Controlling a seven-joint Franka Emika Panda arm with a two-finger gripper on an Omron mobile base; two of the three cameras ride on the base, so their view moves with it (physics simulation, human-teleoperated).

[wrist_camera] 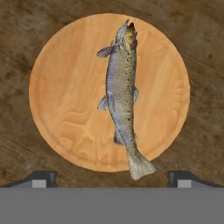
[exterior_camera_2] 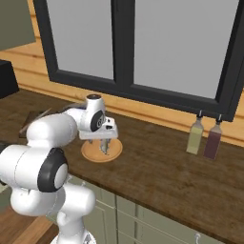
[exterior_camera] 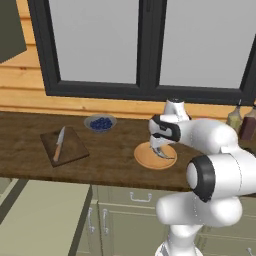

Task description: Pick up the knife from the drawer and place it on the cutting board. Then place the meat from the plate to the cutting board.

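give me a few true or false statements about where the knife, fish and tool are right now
1. The knife lies on the cutting board. True.
2. The fish lies on the cutting board. False: it lies on the round plate.
3. The tool hangs above the plate. True.
4. The tool is shut on the fish. False: its fingertips are spread wide, holding nothing.
5. The bowl of berries sits on the plate. False: it stands on the counter, behind the board.

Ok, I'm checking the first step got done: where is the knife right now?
In the left base view the knife lies on the cutting board, on the counter's left part, just left of the bowl of blue berries and well left of the plate.
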